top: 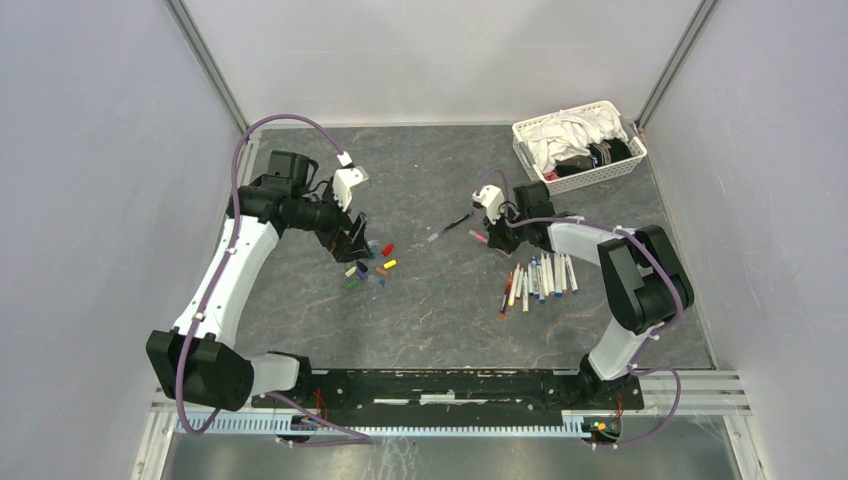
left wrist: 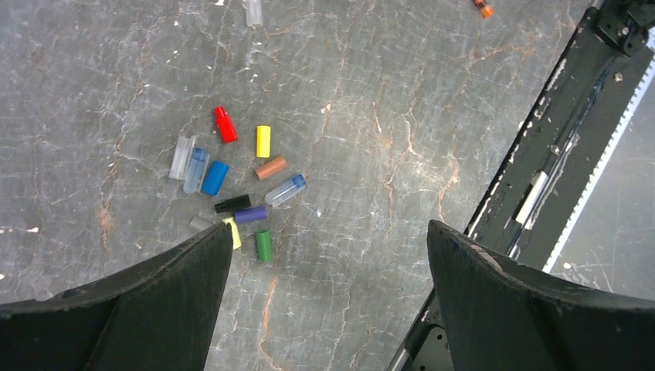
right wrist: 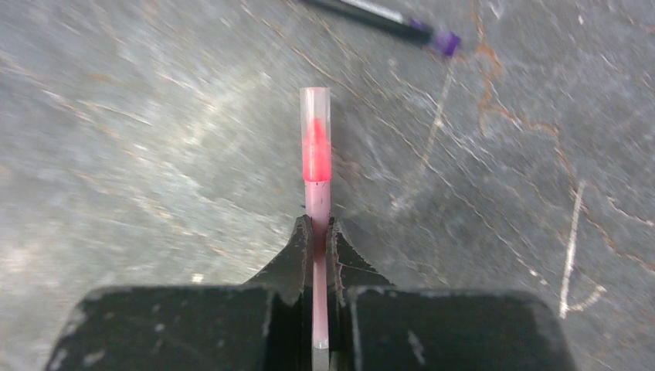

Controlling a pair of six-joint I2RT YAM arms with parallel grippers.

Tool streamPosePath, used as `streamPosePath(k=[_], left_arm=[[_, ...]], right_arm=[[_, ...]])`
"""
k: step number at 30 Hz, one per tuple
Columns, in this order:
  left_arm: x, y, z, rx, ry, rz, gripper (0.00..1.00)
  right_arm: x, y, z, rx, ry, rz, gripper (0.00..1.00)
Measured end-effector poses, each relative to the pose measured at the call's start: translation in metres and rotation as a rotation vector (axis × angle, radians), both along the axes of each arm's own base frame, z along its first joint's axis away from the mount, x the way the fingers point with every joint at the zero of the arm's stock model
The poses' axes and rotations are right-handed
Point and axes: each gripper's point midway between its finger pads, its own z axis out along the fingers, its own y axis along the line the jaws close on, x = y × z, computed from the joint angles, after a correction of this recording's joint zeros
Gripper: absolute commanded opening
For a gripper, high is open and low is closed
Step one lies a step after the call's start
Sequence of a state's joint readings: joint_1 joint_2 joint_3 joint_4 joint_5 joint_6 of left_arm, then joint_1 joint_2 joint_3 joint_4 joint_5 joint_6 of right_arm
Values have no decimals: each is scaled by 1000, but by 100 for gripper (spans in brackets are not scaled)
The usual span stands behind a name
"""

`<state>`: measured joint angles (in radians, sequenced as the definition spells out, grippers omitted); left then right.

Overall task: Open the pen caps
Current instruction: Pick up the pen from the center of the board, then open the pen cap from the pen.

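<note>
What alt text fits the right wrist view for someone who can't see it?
The right gripper is shut on a slim pen pointing away from the camera, its red tip inside a clear cap. Beyond it a dark pen with a purple end lies on the grey table.

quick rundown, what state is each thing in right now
left claw, open, empty
right claw, shut on pink pen
pink pen, held, clear cap on
loose caps, off, scattered
row of pens, lying flat
purple pen, lying alone
basket, full of cloths
</note>
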<state>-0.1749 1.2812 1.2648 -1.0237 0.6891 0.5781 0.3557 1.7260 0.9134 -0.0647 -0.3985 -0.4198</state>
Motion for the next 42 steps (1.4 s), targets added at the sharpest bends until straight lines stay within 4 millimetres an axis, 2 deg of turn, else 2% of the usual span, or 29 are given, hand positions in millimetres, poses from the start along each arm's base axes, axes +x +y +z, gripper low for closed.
streamPosePath(k=[2,6,8,11,15,17,23,27,33,39,41,42], left_arm=[[-2,-2,-1,-11,3,-16,100],[-8,-7,-8,-32,13,-61,100],[-9,-11,-10,-46,17,-91,100],[-11,-23,-15,-64,29,-147,100],[-13,-41,-25,-82,57,-218,100],[-17,-49,-29,-91,75,-250,100],[-29,-66,-27,-129,85,-335,92],[-35,-69,-27,-145,90,-363,76],[-39,-71,-30,-164,111,-391,43],[-44,-72,-35,-178,140,-419,23],[-46,-72,-36,-178,142,-431,7],[-48,-72,-36,-181,150,-440,3]], right_arm=[[-4,12,13,73,14,13,0],[-19,47,57,222,-8,86,0],[-34,70,79,289,-20,148,0],[-68,109,104,373,-5,269,0],[-112,148,117,448,59,391,0],[-124,157,120,475,84,416,0],[-132,168,134,547,120,421,0],[-134,173,142,582,128,429,0],[-137,176,149,613,140,443,0],[-141,177,150,622,159,453,0],[-143,177,150,625,169,456,5],[-144,177,149,625,175,458,9]])
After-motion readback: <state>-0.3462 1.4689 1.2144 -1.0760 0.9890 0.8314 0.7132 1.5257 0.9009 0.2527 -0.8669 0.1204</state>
